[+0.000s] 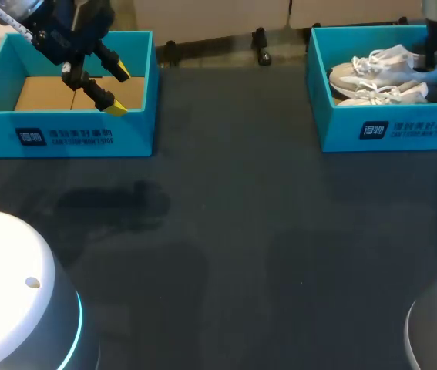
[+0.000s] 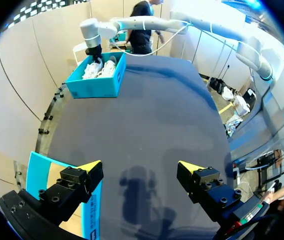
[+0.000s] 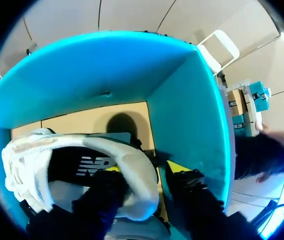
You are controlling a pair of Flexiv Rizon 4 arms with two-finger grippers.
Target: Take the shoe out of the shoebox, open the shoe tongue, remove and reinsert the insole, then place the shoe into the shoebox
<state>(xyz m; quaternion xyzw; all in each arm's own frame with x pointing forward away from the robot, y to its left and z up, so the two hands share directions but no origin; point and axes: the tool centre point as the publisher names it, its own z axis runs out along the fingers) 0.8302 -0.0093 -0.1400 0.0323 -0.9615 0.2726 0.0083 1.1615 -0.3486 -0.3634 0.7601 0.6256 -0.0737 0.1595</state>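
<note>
White shoes (image 1: 376, 77) lie inside the right-hand shoebox (image 1: 391, 127) at the worktop's (image 1: 241, 231) far right. The right jaws (image 3: 144, 172) are down in that box, straddling the heel collar of one shoe, one finger inside it and one outside; whether both press it cannot be told. The left jaws (image 1: 110, 89) hang spread above the other shoebox (image 1: 64, 135). Setting down fits, as the right jaws are opening; opening wide and then a straight vertical path clear of the box wall suit it.
</note>
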